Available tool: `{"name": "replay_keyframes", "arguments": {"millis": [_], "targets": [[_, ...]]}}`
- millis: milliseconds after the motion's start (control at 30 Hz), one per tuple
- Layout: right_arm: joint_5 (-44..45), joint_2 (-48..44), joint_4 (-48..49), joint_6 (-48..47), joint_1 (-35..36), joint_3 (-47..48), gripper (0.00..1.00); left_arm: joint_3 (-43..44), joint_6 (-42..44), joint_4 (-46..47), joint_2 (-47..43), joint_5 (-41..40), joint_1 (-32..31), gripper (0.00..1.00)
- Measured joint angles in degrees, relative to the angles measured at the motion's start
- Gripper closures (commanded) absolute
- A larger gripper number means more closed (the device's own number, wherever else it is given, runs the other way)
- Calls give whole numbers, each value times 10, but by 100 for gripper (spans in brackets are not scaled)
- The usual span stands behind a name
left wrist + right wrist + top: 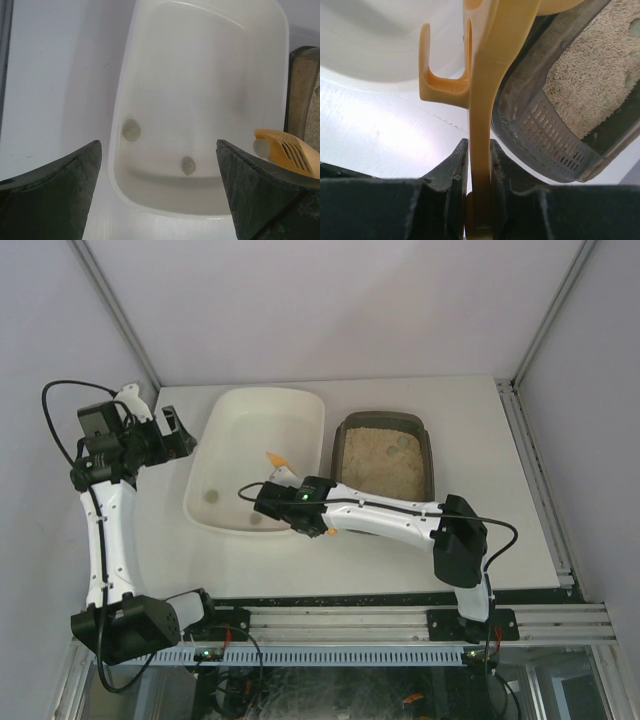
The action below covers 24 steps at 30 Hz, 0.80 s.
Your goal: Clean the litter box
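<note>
A robotics lab cell: white panel walls [330, 300], aluminium rail [350, 620], white table [480, 440].

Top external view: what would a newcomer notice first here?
The right gripper is shut on an orange scoop, held over the right side of the white tub mid-table. Two grey clumps lie on the tub's floor, and the dark litter box, holding sandy litter, sits just to its right. The left gripper hangs open at the tub's left edge.

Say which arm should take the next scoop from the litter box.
Right. The right gripper is shut on the scoop, beside the litter box; the left gripper hangs open and empty across the tub.
</note>
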Motion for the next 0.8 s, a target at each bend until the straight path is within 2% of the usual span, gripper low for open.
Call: {"name": "replay_keyframes", "arguments": {"millis": [267, 500, 667, 800], "targets": [[64, 0, -21, 1, 33, -1, 100, -1, -35, -42, -12, -76, 0, 0], [94, 0, -25, 10, 34, -1, 100, 1, -33, -77, -78, -109, 0, 0], [92, -16, -26, 38, 8, -19, 100, 10, -30, -77, -87, -98, 0, 0], [61, -95, -20, 60, -50, -93, 100, 24, -30, -75, -41, -56, -12, 0]]}}
